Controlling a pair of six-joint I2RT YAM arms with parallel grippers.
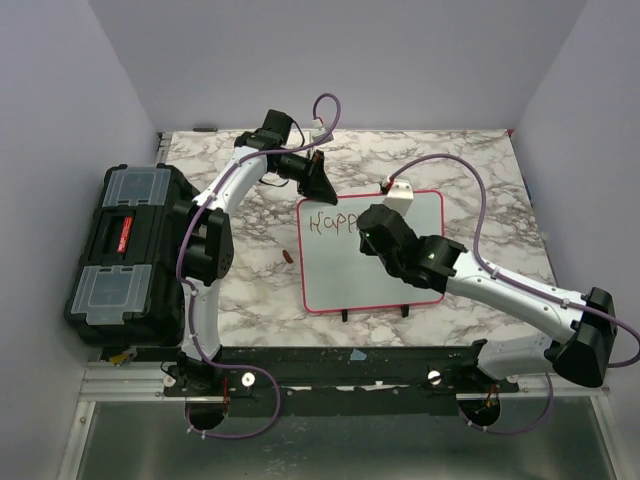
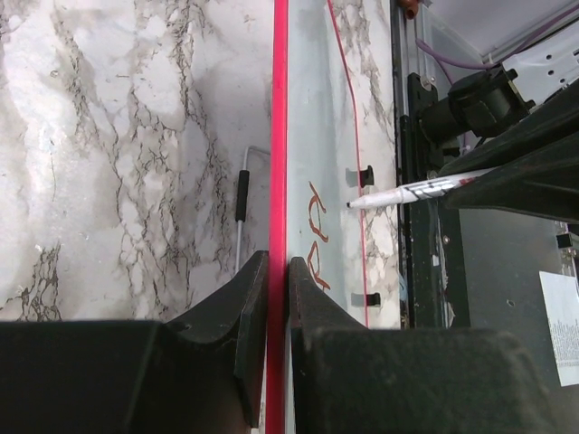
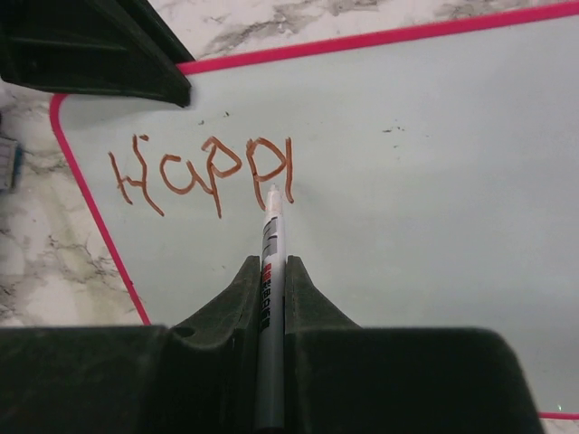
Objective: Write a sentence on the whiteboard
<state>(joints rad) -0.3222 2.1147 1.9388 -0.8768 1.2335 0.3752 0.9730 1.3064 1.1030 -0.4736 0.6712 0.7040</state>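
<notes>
Your left jaws clench the whiteboard (image 3: 434,181) by its frame; your right jaws grasp the marker (image 3: 270,237), tip at the upper-left lettering (image 3: 204,172).

You can read one piece of lettering (image 3: 204,172): "Happi", red-brown, at the upper left of the whiteboard (image 3: 425,199). The marker (image 3: 270,262) barrel has a red label, print too small to read. The toolbox (image 1: 125,250) red label is likewise illegible.

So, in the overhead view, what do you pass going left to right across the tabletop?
Black toolbox → small reddish item, too small to identify → whiteboard → right arm's elbow.
</notes>
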